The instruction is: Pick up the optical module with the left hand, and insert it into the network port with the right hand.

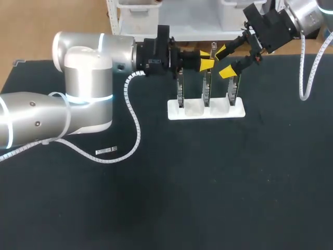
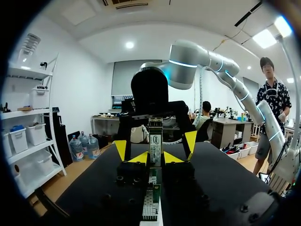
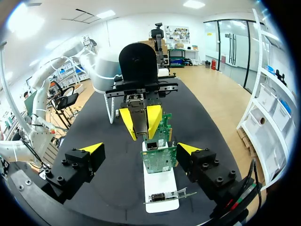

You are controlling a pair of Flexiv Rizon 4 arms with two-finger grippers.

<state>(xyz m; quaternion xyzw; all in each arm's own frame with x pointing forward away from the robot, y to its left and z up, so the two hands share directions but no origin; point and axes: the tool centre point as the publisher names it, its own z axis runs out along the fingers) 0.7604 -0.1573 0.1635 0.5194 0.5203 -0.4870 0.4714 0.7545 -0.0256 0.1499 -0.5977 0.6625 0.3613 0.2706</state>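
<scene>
The optical module [image 3: 140, 121] sits clenched in the left claw [image 1: 206, 59], just over the middle network card [image 1: 206, 88]. This card stands upright with two others in a white stand [image 1: 205, 111] at the far side of the black counter [image 1: 208, 182]. The right claw [image 1: 223, 62] hangs released just right of it, fingers wide apart. A small silver piece [image 1: 106, 151] lies nearer, to the left.

Silver left arm [image 1: 83, 73], coiled white cable [image 1: 134, 117] — yellow-tipped gripper [image 1: 206, 59].

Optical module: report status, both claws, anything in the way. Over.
Left claw shut on optical module, over the card stand. Right claw open, facing it, above the network cards. Module not yet handed over.
</scene>
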